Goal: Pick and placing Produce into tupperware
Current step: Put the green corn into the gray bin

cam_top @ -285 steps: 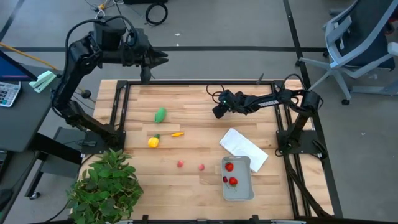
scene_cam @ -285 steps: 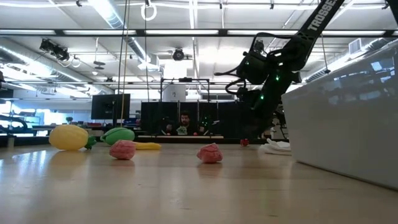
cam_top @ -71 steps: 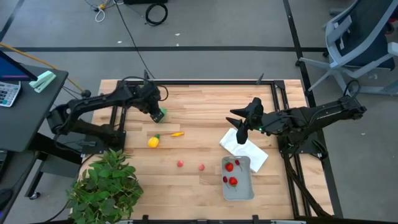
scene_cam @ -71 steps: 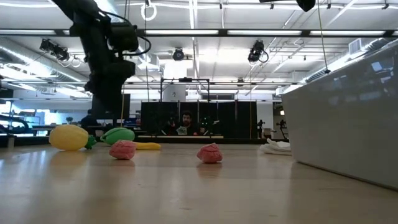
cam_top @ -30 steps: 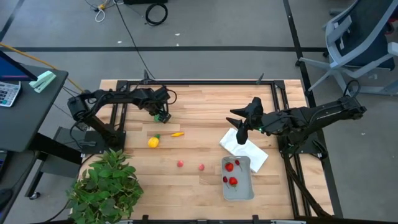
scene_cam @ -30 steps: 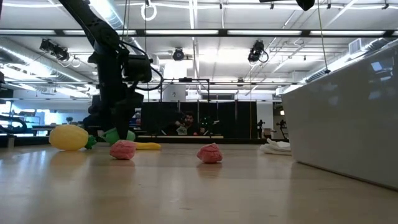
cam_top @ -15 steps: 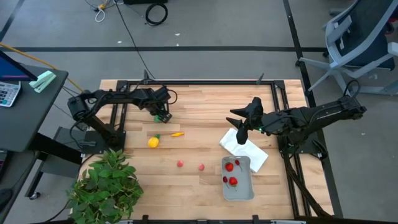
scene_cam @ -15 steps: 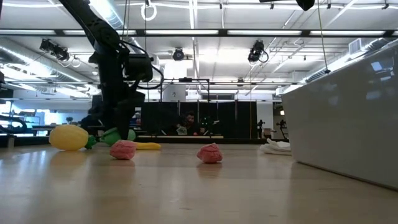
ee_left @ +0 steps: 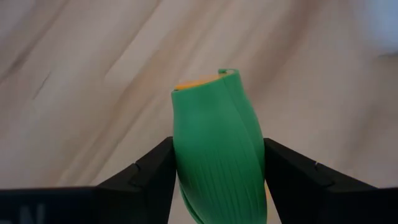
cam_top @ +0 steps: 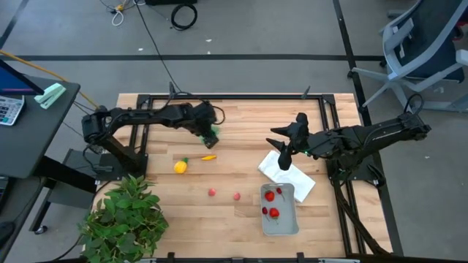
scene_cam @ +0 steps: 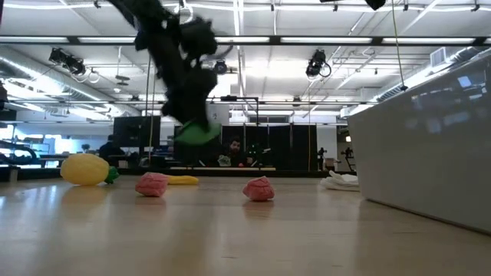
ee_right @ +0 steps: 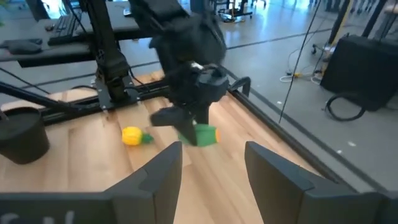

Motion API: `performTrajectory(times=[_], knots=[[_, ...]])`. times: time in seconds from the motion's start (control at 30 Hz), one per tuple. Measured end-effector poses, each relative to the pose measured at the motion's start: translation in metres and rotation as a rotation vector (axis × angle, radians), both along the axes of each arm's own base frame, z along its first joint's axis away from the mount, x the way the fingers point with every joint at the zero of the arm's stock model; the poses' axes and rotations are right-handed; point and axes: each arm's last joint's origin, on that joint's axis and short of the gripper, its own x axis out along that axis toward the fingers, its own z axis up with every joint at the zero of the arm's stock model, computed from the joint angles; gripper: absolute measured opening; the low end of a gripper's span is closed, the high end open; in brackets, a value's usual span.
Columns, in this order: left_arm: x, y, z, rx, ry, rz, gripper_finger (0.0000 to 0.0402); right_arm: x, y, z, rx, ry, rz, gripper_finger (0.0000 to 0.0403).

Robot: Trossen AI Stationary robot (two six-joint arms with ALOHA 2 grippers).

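Carrying is the step in hand, judged from how things lie. Nearest the front table edge in the high view sits the tupperware point(cam_top: 280, 219), a pale grey tray with four small red pieces point(cam_top: 271, 204) already inside; a white cloth point(cam_top: 287, 174) lies touching its far corner. Just beyond, on bare wood, two pink-red pieces point(cam_top: 224, 194) remain loose, and farther on lie the yellow lemon-like piece point(cam_top: 180, 166) and the thin orange piece point(cam_top: 209, 157). Farther still, the left gripper point(cam_top: 210, 135) hangs clear of the table with its fingers pinching the green oval point(ee_left: 219, 149) by its two sides; the low view shows that piece point(scene_cam: 196, 133) lifted well above the wood. The right gripper point(cam_top: 284, 149) waits over the far end of the cloth, fingers spread and holding nothing. The next move probably calls for the left arm to travel across the table toward the front right, stop above the tray's open interior and part its fingers there, clear of the waiting right arm.
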Motion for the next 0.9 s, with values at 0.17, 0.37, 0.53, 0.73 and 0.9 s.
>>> performTrajectory(times=[0.17, 0.37, 0.53, 0.73, 0.9], knots=[[0.034, -0.041, 0.042, 0.074, -0.180, -0.186, 0.0230, -0.003, -0.002, 0.015, 0.023, -0.066, -0.056, 0.0183], [0.057, -0.103, 0.075, 0.121, -0.410, -0.388, 0.0223, -0.004, -0.001, 0.021, 0.043, -0.080, -0.026, 0.0183], [0.064, -0.140, 0.092, 0.156, -0.598, -0.501, 0.0221, -0.004, 0.000, 0.021, 0.053, -0.076, -0.005, 0.0183], [0.075, -0.164, 0.095, 0.163, -0.744, -0.550, 0.0223, -0.004, 0.000, 0.021, 0.054, -0.077, -0.004, 0.0183], [0.103, -0.179, 0.064, 0.158, -0.803, -0.573, 0.0222, -0.005, -0.001, 0.027, 0.057, -0.093, -0.003, 0.0183]])
